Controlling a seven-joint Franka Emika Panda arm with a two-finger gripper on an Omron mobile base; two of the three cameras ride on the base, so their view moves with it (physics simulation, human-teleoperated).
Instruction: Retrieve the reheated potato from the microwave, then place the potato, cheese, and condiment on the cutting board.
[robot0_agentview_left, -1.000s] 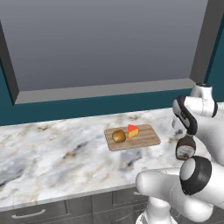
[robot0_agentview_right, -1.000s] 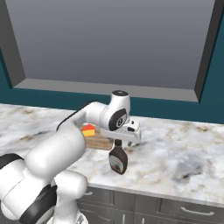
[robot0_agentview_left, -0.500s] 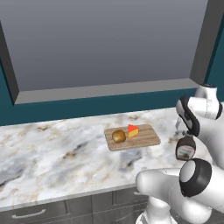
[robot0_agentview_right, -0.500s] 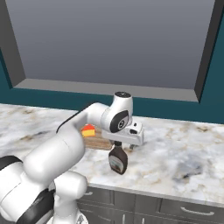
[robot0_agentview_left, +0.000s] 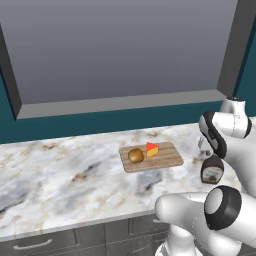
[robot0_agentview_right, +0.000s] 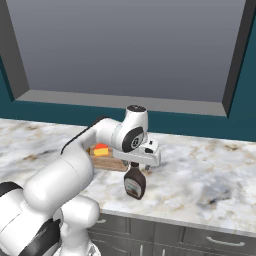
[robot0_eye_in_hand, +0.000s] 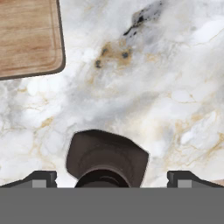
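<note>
Brown condiment bottle (robot0_eye_in_hand: 107, 159) cut off between wide jaws, cap partly hidden.

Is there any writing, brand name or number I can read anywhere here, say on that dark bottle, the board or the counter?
None can be read.
Condiment bottle: it has a pale label patch on its front, but any print there is too small and blurred to make out.
Cutting board, potato, cheese: no writing.
Marble counter: only veining, no marks or signs.

No readable text — the condiment bottle's (robot0_agentview_left: 212, 170) label is too blurred to read.
</note>
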